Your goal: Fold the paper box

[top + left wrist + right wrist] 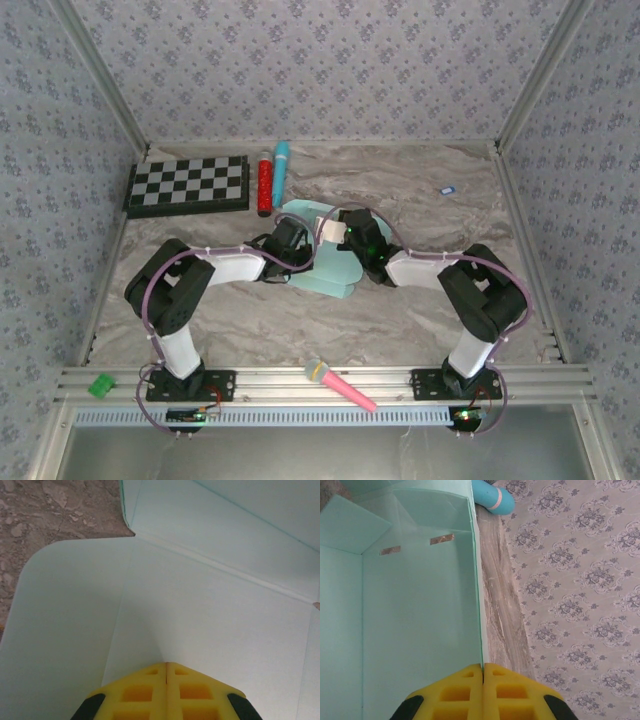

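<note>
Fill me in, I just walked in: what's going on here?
Two robot arms are folding a pale mint paper box in the middle of the table. The right end effector is shut, apparently pinching the edge of a raised wall. The left end effector, also shut, sits over a flat panel beside a crease. The box is only partly formed.

text: none legible | labels: none legible | numbers: none legible

Pale mint-blue paper box (335,272) of thin cardboard, partly folded, near the middle of the table (400,320). One rounded flap lies flat; creased panels stand as walls, one bearing two short slits.
</note>
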Robot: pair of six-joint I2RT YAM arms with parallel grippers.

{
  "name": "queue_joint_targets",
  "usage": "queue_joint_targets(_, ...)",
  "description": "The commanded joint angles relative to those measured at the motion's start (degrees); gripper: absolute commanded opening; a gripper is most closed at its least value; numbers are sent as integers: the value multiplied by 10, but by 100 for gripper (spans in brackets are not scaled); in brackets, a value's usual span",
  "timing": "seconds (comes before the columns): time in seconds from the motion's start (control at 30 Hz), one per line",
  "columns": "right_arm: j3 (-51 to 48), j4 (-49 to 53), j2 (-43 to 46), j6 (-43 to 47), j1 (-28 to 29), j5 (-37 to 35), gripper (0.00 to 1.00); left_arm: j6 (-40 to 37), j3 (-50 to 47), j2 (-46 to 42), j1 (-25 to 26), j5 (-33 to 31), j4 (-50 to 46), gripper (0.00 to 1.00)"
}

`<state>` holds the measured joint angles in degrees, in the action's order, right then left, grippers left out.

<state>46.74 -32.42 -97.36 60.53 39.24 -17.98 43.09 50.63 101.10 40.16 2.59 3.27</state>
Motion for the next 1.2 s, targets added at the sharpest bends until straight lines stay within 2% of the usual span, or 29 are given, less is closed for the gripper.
queue_joint_targets(0.0,1,14,-5,25,-1,34,0,-10,-1,-26,5,14,13,2)
queue_joint_targets(0.17,11,14,-4,44,-13,47,0,-42,12,-82,5,-11,-32,16)
queue_joint_targets(0.37,14,7,-9,60,-17,53,0,-82,13,-164,-4,-77,-101,32)
queue_joint_targets(0.5,9,-8,-13,73,-13,55,0,-89,7,-209,-42,-124,-142,36)
queue_joint_targets(0.63,6,-30,-16,88,-10,52,0,-86,9,-226,-98,-140,-174,37)
queue_joint_targets(0.83,3,-37,-11,92,-4,61,0,-100,36,-190,-181,-113,-190,40)
queue_joint_targets(1.17,-5,-37,-4,93,9,64,0,-144,138,-49,-216,-77,-196,41)
